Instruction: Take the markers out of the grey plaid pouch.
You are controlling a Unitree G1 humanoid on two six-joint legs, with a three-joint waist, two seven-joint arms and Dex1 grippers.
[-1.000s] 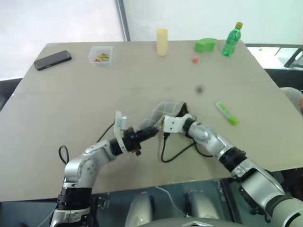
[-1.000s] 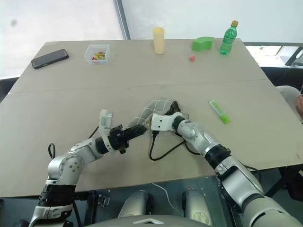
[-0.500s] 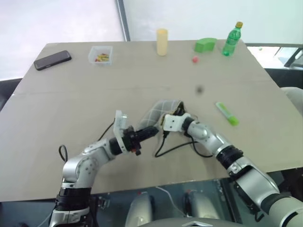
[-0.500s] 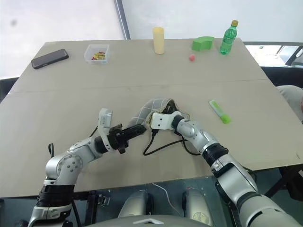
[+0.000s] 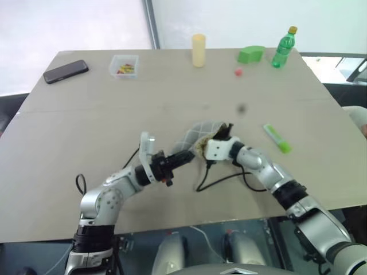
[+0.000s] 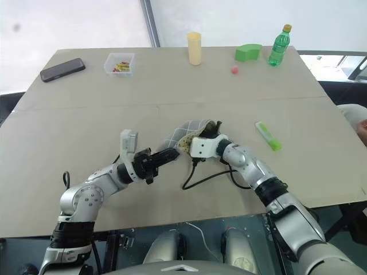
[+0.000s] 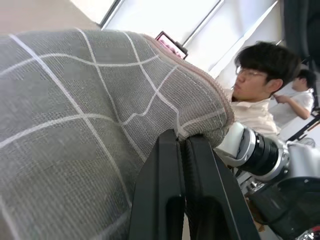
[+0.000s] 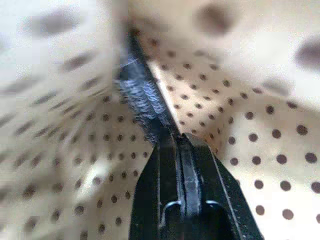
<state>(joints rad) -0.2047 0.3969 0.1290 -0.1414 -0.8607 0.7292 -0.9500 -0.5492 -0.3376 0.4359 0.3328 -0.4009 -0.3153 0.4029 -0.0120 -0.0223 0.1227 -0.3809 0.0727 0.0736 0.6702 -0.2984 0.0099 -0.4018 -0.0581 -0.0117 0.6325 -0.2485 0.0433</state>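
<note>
Head view: table (image 5: 69, 172) bare at the near edge. Grey plaid pouch (image 5: 198, 130) mid-table — soft, light, collapses unless held. Left gripper (image 7: 182, 145) clamped on its edge; right gripper (image 8: 180, 145) closed inside the dotted lining, dark seam caught. One lime marker (image 5: 277, 138) lies nearby — rigid, likely rolls. Cable (image 5: 221, 179) loops beneath.

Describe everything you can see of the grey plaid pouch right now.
The grey plaid pouch is soft grey fabric with thin white grid lines and a cream lining dotted with dark spots. It sits near the middle of the table, humped up rather than flat, mouth toward the robot's right. The left pincer is shut on its outer fabric near an edge. The right pincer is inside the opening, shut, against the lining and a dark seam. No marker shows inside.
</note>
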